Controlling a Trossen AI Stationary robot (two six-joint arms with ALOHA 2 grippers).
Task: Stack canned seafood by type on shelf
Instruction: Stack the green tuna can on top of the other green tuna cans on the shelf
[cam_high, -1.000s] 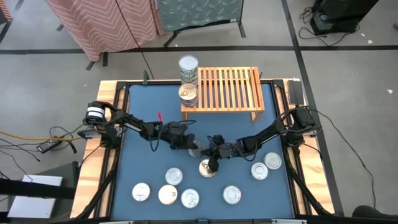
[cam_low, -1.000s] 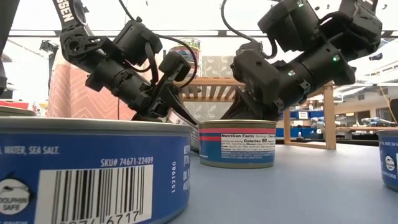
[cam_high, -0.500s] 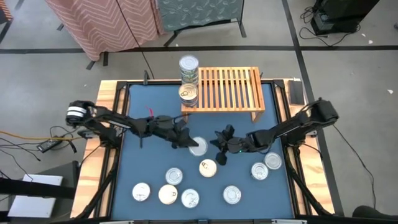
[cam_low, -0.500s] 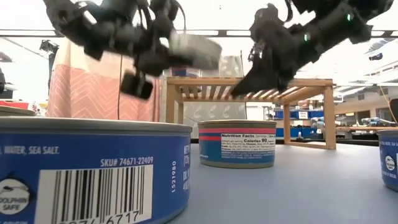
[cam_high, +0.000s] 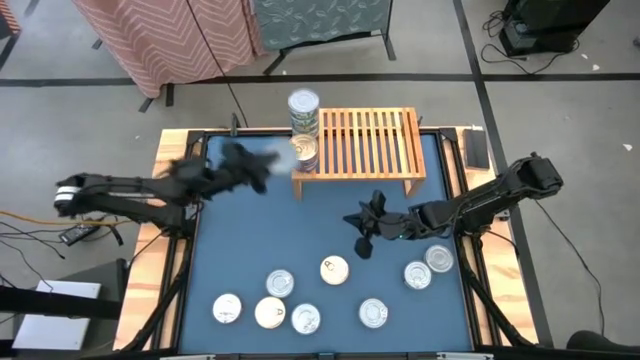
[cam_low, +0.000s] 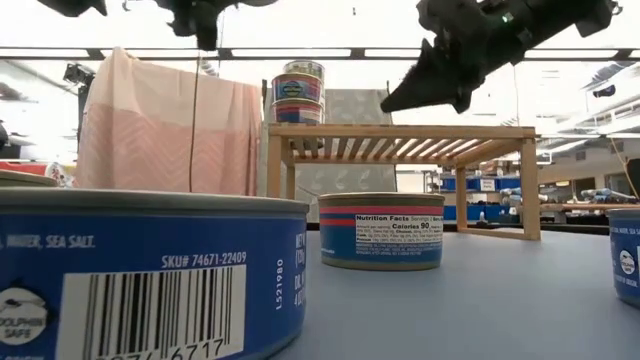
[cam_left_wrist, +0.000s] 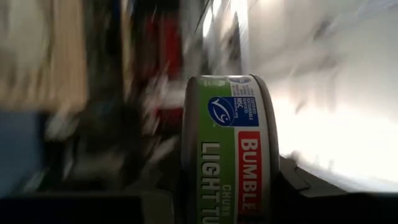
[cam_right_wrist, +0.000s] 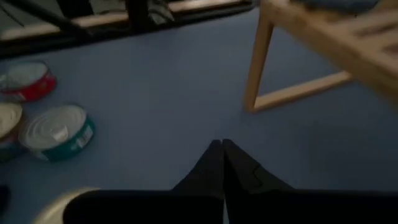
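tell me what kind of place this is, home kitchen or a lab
Most likely a robotics lab or workshop, not a kitchen: a blue-topped work table fenced by a frame on bare concrete floor, fabric screens behind it, loose cables beside it, and cluttered shelving in the room beyond.

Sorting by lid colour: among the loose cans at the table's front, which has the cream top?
The cream-topped can, front row, between two silver-topped cans; every other loose lid there is silver or gold.
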